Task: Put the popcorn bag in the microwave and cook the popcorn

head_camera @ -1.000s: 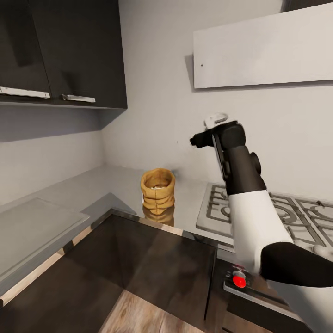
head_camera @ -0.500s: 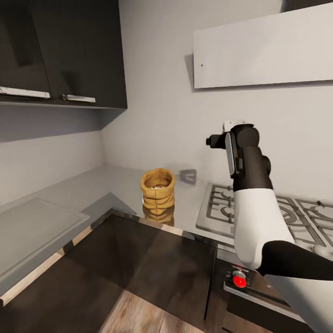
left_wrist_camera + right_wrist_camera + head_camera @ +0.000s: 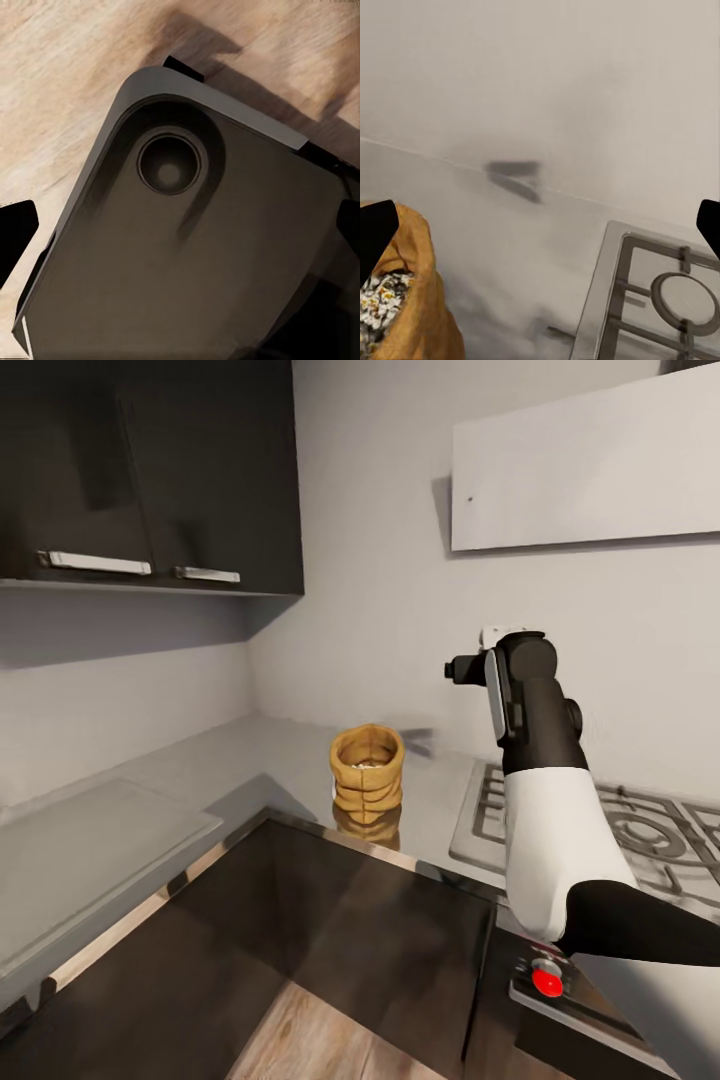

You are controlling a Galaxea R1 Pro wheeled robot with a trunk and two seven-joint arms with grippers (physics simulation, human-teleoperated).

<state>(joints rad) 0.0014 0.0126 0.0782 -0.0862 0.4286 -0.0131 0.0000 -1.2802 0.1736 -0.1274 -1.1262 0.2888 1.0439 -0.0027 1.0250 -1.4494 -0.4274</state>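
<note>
Turned leftward since the earlier frame is the whole view; the popcorn bag is seen unmoved on the tabletop, beside the stove. Right hand is open.

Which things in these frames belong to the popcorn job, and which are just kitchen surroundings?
Belongs to the job:
- popcorn bag, standing open on the countertop, kernels visible inside
- right gripper, raised above the counter, not touching the bag

Just surroundings:
- gas hob beside the bag
- dark wall cabinets
- red knob on the front panel
- wood floor
</note>
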